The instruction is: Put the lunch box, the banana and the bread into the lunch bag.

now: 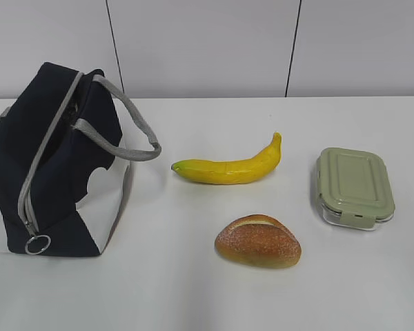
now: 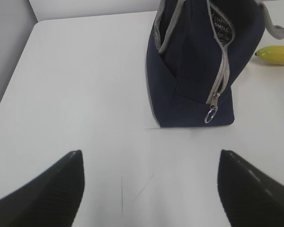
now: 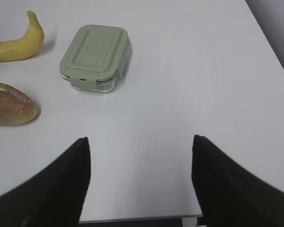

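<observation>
- Nothing's packed yet from where I'm sitting: lunch bag stands at the left of the table, zipper run down so the mouth gapes a bit at the top, ring pull hanging low near the base.
- Banana lies mid-table, bread just in front of it, lunch box off to the right with its green lid clipped on. All three well apart from the bag.
- Left gripper is spread wide over bare table, bag ahead of it. Right gripper is spread wide too, holding nothing, lunch box ahead and a bit left.
- My plan: right arm takes the lunch box across its short sides, keeping it level.
- Left arm should probably hold the bag mouth wider, the slot looks tight for that box.
- Mind the strap handles drooping toward the banana.
</observation>
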`<action>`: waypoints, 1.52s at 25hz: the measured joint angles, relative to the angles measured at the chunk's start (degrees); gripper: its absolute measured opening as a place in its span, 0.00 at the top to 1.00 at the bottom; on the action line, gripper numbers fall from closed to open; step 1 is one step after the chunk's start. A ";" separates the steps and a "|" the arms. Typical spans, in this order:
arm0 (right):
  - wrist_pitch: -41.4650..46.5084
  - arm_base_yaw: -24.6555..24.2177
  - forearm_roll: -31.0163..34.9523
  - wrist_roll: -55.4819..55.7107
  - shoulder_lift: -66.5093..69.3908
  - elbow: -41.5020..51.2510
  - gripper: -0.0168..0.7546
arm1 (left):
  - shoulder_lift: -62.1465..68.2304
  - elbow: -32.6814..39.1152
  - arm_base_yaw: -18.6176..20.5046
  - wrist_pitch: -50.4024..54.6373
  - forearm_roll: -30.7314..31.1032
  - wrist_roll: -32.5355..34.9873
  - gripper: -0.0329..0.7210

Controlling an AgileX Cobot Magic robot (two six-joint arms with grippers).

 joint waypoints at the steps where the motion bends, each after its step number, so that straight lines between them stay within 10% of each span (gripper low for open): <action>1: 0.00 0.00 0.00 0.00 0.00 0.00 0.30 | 0.00 0.00 0.00 0.00 0.00 0.00 0.10; 22: 0.00 0.00 0.00 0.00 0.00 0.00 0.30 | 1.81 -2.47 0.00 0.88 0.00 0.00 0.21; 38: 0.00 0.00 0.00 0.00 0.00 0.00 0.30 | 42.64 -24.81 -0.10 -1.88 -8.82 0.00 0.27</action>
